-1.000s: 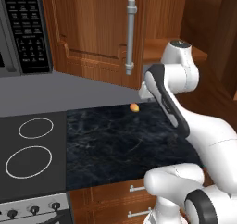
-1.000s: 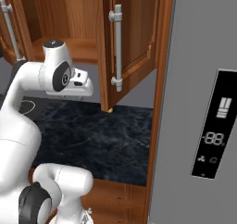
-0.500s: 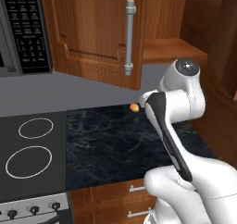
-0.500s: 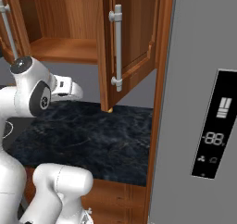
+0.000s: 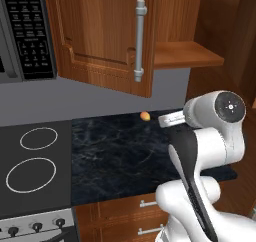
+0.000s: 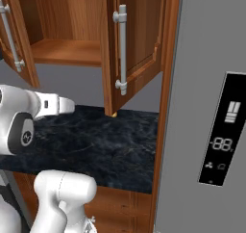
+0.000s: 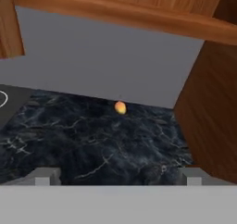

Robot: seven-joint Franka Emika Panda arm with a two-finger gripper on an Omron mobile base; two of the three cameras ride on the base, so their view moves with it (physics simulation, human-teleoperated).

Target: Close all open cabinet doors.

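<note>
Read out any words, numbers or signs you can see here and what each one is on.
"88": dim digits on the fridge's black panel, right base view.
Small icons on that panel: no readable words.
Microwave keypad, left base view: white labels too blurred to read.
Stove knobs: no markings legible.

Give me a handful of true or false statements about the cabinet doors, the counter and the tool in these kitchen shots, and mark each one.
1. Both cabinet doors stand open. True.
2. A small orange thing lies on the dark counter. True.
3. The tool is clamped on a door handle. False: it is open, holding nothing, over the counter.
4. The cabinet shelf is stacked with dishes. False: it is bare.
5. A stovetop lies beside the counter. True.
</note>
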